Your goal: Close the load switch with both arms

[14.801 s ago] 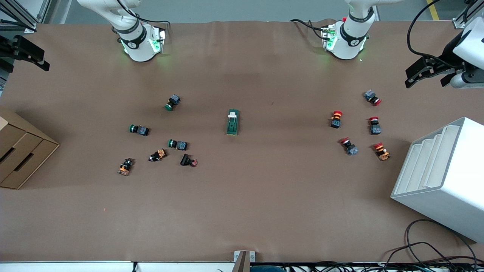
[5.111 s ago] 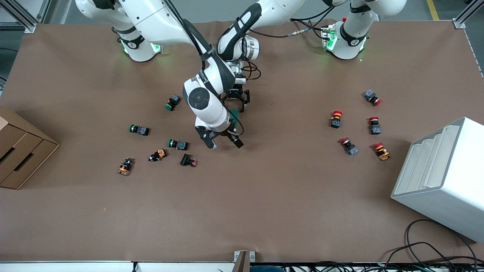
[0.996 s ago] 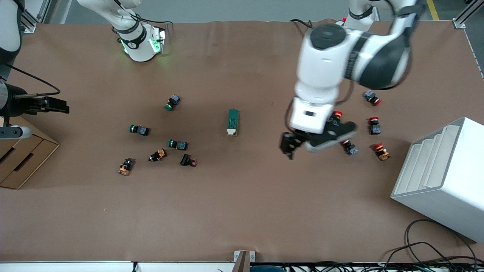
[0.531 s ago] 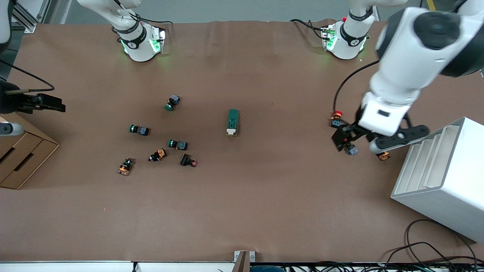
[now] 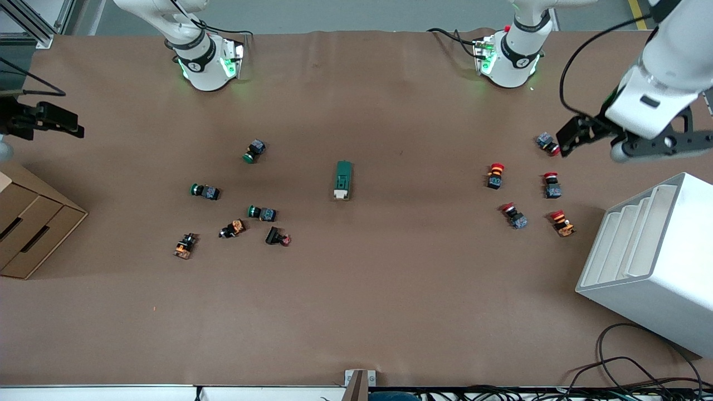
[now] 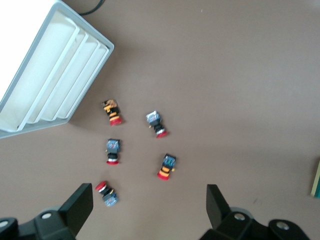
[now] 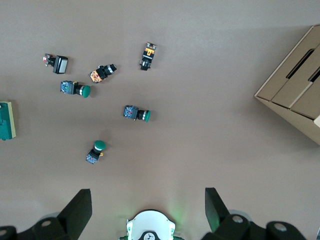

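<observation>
The load switch (image 5: 343, 180) lies flat at the middle of the table, a dark-green block with its white handle (image 5: 341, 194) at the end nearer the front camera. Its edge shows in the right wrist view (image 7: 6, 120) and in the left wrist view (image 6: 316, 177). My left gripper (image 5: 593, 146) is open and empty, up in the air over the left arm's end of the table, its fingers (image 6: 80, 207) spread wide. My right gripper (image 5: 69, 125) is open and empty over the right arm's end of the table, its fingers (image 7: 216, 202) spread wide. Both are well away from the switch.
Several red push buttons (image 5: 496, 174) lie toward the left arm's end, beside a white slotted rack (image 5: 652, 256). Green and orange push buttons (image 5: 262, 213) lie toward the right arm's end, with a cardboard drawer box (image 5: 28, 223) at that table edge.
The switch's white handle has gone from its farther end to its nearer end. Both arms have drawn away from it; in the last second the left gripper swung out to its end of the table.
</observation>
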Robot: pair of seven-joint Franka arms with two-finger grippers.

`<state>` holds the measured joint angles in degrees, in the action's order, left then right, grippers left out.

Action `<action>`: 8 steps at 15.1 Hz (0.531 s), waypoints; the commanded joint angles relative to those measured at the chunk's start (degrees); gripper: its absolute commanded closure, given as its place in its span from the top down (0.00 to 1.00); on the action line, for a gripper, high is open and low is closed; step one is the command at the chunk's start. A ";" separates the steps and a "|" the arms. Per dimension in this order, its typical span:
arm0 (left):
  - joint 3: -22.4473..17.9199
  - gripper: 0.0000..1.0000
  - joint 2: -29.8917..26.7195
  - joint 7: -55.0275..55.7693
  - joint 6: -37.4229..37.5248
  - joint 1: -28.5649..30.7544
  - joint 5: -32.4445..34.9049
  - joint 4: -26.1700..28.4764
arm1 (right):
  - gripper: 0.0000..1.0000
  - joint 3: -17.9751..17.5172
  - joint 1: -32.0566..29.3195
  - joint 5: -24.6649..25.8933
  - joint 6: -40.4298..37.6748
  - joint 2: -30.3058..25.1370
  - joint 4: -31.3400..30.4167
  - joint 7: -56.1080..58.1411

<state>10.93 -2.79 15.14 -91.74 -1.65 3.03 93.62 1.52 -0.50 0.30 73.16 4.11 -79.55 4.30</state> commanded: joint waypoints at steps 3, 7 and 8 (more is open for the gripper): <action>-2.04 1.00 -7.66 -4.94 -0.20 0.42 -3.12 7.97 | 1.00 -0.20 -0.29 0.49 1.29 -7.70 -6.32 0.79; -4.32 1.00 -9.69 -5.38 -0.11 0.51 -4.17 9.21 | 1.00 -0.38 -0.12 0.58 2.77 -8.85 -7.81 0.71; -4.60 1.00 -9.69 -5.64 0.33 0.68 -4.26 9.21 | 1.00 -0.55 0.06 0.49 4.52 -10.07 -9.56 0.71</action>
<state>7.31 -10.79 10.97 -91.71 -1.43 0.08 101.39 1.41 -0.48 0.31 74.62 -2.92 -84.38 4.36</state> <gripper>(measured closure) 0.000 0.000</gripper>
